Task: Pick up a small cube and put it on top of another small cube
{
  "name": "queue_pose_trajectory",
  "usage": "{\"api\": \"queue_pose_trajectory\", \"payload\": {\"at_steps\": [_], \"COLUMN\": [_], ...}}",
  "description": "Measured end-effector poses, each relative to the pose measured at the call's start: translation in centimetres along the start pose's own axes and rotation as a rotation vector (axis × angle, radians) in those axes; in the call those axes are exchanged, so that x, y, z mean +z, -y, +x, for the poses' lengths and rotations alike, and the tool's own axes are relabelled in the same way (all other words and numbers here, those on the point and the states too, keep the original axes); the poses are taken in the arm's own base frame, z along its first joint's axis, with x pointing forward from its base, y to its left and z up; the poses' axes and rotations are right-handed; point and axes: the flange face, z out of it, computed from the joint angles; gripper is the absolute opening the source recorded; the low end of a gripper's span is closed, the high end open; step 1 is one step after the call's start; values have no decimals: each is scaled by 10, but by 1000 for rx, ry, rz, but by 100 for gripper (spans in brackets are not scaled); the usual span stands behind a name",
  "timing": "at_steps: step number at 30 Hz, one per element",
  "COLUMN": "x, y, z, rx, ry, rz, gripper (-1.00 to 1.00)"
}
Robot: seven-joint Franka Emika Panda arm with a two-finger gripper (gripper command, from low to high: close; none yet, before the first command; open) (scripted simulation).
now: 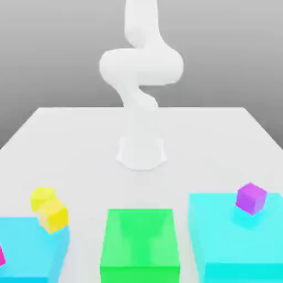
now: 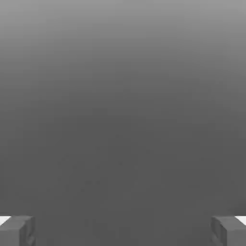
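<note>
Nothing's begun: the gripper is wide open and empty. Next it must go down to the lemon cube, well below it, beside the golden cube.

Across the near edge of a flat white table: three big translucent blocks. At the exterior view's left, a large cyan block, with a sliver of a small magenta cube at the picture's edge. In the middle, close to its right-hand neighbour, a large green block. At the exterior view's right, a second large cyan block, carrying a small purple cube on top near its far side. Behind everything, a plain grey backdrop.
</note>
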Motion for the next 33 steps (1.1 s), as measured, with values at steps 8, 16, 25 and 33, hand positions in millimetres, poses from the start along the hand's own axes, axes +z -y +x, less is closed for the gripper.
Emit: {"api": "queue_pose_trajectory", "payload": {"at_steps": [8, 16, 25, 33], "x": [141, 234, 280, 321], "y": [-108, -255, -416, -474], "z": [18, -2, -82, -142], "rx": [-24, -6, 75, 99], "ry": [77, 231, 449, 525], "rz": [-265, -444, -521, -509], "gripper": [0, 0, 0, 0]}}
